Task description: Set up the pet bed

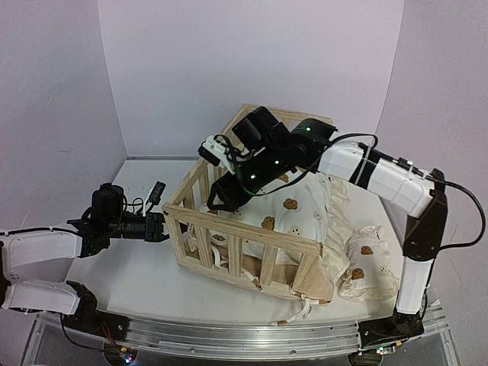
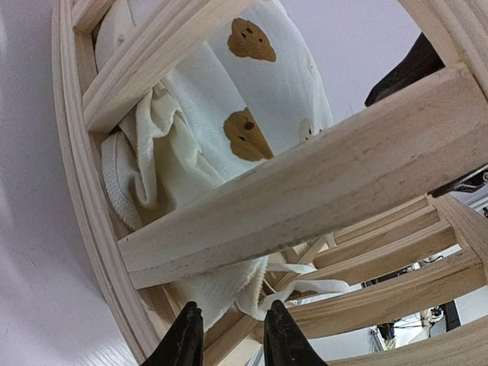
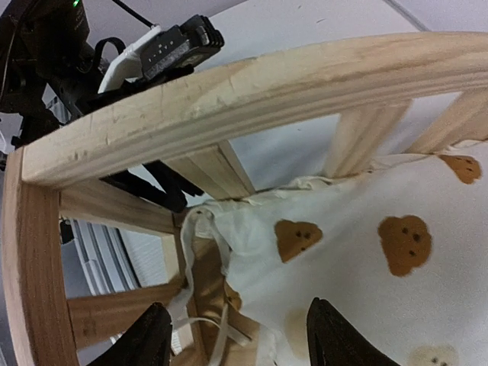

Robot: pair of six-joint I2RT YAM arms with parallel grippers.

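Observation:
The pet bed (image 1: 244,231) is a light pine slatted frame in the middle of the table. A cream bear-print cushion (image 1: 305,210) lies in it and spills over its right end. My right gripper (image 1: 221,200) reaches down inside the bed at its left end. In the right wrist view it (image 3: 244,339) is partly open over the cushion's corner (image 3: 366,252) and loose ties (image 3: 221,335), under the top rail (image 3: 229,91). My left gripper (image 1: 160,227) is at the bed's left corner, outside the slats (image 2: 305,183). It (image 2: 229,339) is slightly open, with its tips at a low rail.
The small bear-print pillow (image 1: 366,263) lies on the table at the bed's right end, beside the right arm's base. The left arm's camera (image 3: 179,46) shows beyond the bed rail. Purple walls close in the table at the back and sides.

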